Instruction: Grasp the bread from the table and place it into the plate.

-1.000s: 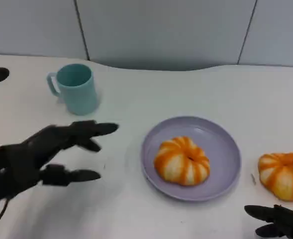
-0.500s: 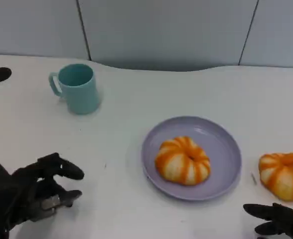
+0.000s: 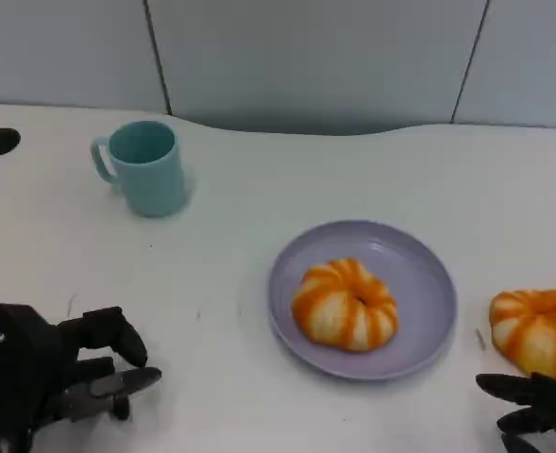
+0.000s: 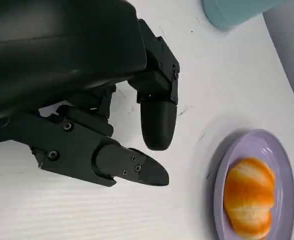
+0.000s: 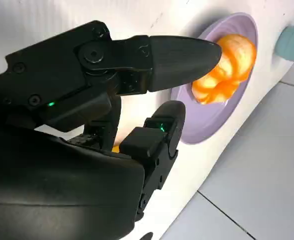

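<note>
Head view, left robot hand (image 3: 46,377): low over the table (image 3: 353,170) at the near left corner, fingers (image 3: 117,382) parted and loosely bent, holding nothing.
Head view, right robot hand (image 3: 534,408): at the near right corner, fingertips spread and pointing inward, nothing between them.
Head view, bread on the table (image 3: 536,330): an orange-and-white striped bun lying just beyond the right robot hand's fingertips, near them but apart; well away from the left robot hand.
Head view, plate (image 3: 419,283): lilac, between the two robot hands and a little farther out, nearer the right one, with the loose bun just beside its rim on the right robot hand's side.
Head view, bread on the plate (image 3: 345,304): a second striped bun resting inside the plate.
Head view, mug (image 3: 145,168): teal, upright, far beyond the left robot hand.
Left wrist view, left robot hand (image 4: 112,125): fingers apart above the bare table, gripping nothing.
Left wrist view, plate (image 4: 281,150): ahead of the fingertips and clear of them, carrying its bun (image 4: 249,197).
Right wrist view, right robot hand (image 5: 137,105): fingers parted, empty.
Right wrist view, plate (image 5: 211,120): beyond the fingertips with its bun (image 5: 226,70); an orange sliver (image 5: 116,148) shows behind the robot hand, too little to tell what it is.
</note>
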Available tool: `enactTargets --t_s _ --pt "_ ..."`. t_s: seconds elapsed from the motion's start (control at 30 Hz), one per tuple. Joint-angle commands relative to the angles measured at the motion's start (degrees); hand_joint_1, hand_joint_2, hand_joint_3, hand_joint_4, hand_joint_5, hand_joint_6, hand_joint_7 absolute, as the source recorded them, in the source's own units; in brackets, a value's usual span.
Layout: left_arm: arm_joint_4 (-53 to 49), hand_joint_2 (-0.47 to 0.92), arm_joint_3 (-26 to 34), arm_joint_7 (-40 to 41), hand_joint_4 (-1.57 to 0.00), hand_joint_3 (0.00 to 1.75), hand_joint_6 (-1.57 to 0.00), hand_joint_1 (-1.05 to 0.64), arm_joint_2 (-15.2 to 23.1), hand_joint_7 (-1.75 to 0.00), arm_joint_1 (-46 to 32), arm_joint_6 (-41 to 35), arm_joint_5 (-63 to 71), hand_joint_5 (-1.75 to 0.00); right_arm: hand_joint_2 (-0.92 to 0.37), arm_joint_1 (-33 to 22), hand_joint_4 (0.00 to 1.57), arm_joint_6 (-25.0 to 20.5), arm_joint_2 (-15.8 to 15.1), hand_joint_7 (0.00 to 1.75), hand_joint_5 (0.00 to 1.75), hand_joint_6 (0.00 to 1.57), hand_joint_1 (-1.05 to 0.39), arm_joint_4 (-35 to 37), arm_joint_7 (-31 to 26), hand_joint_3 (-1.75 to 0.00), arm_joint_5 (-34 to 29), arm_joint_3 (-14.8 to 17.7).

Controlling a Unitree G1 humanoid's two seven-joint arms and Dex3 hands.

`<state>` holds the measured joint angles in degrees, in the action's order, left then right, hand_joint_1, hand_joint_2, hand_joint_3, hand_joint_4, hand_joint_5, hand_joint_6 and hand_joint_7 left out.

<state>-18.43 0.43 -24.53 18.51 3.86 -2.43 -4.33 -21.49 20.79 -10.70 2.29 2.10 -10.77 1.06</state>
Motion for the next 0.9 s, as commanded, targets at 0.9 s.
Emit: enactTargets --t_s 0.9 --pt "-1.54 0.92 0.26 0.1 -0.79 0.04 -0.62 -0.33 0.41 -1.75 0.17 2.67 2.05 -1.75 -0.92 1.98 0.48 4.42 -0.91 0.19 1.15 0.72 -0.41 3.7 -1.12 -0.46 -0.12 1.03"
